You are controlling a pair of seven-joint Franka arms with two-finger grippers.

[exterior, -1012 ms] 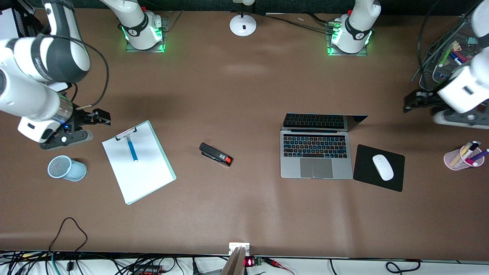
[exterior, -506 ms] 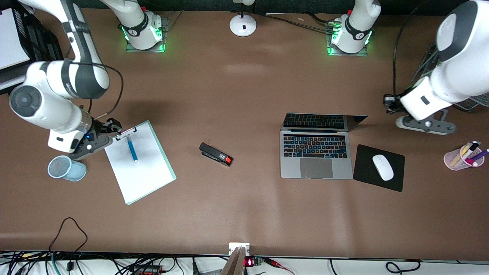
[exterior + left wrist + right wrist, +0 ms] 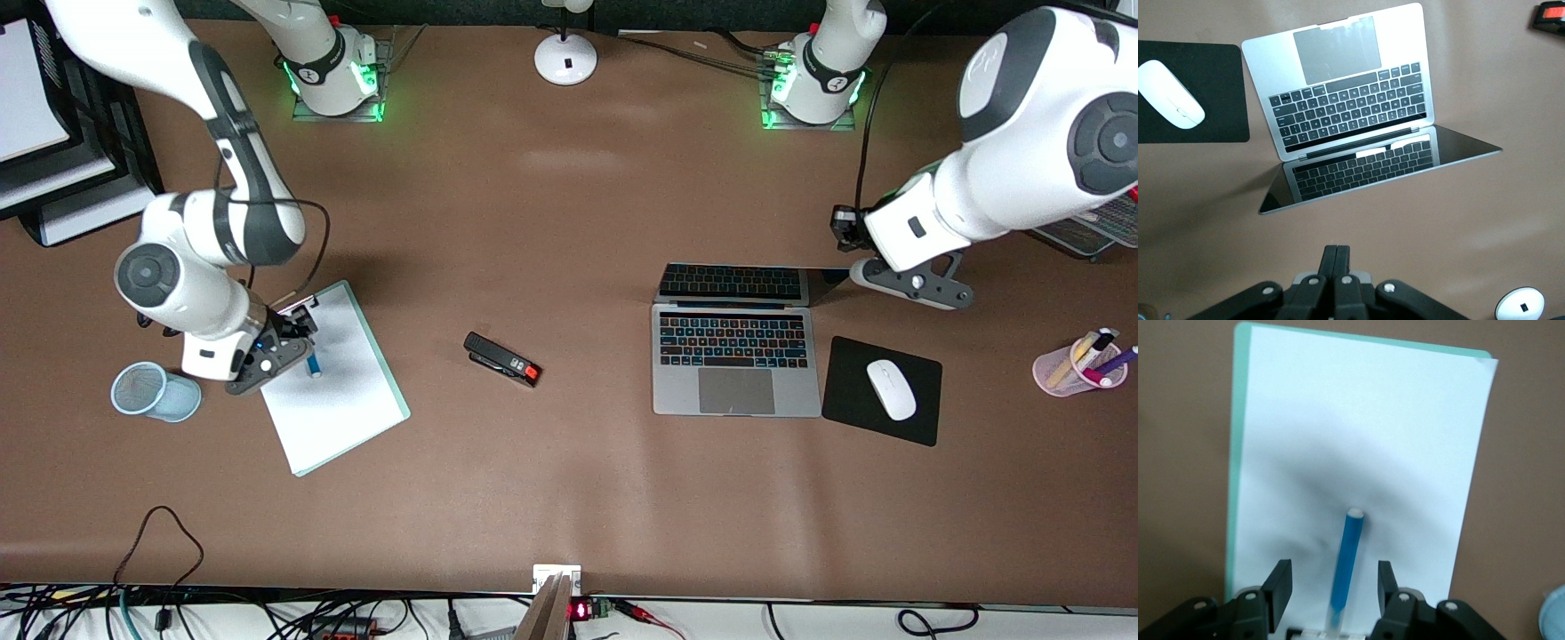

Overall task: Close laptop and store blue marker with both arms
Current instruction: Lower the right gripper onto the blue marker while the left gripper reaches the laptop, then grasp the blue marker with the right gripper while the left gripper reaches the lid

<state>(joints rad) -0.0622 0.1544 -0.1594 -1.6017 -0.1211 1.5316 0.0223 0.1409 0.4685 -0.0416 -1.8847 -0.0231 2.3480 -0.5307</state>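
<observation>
The laptop (image 3: 736, 356) lies open on the table with its keys lit and its screen (image 3: 733, 283) tilted back. It also shows in the left wrist view (image 3: 1351, 113). My left gripper (image 3: 843, 233) is shut and empty. It hangs over the bare table just off the screen's corner at the left arm's end; its shut fingers (image 3: 1336, 257) show in the left wrist view. The blue marker (image 3: 1350, 547) lies on a clipboard's white paper (image 3: 329, 400). My right gripper (image 3: 295, 331) is open low over it, one finger (image 3: 1279, 583) on each side, not touching. Only the marker's end (image 3: 313, 365) shows in the front view.
A blue mesh cup (image 3: 156, 391) stands beside the clipboard at the right arm's end. A black stapler (image 3: 502, 358) lies mid-table. A white mouse (image 3: 891, 389) sits on a black pad (image 3: 845, 413) beside the laptop. A pink cup of markers (image 3: 1080, 364) stands near the left arm's end.
My right gripper swung from beside the clipboard to low over the blue marker. My left gripper moved in from the table's end to the laptop screen's corner.
</observation>
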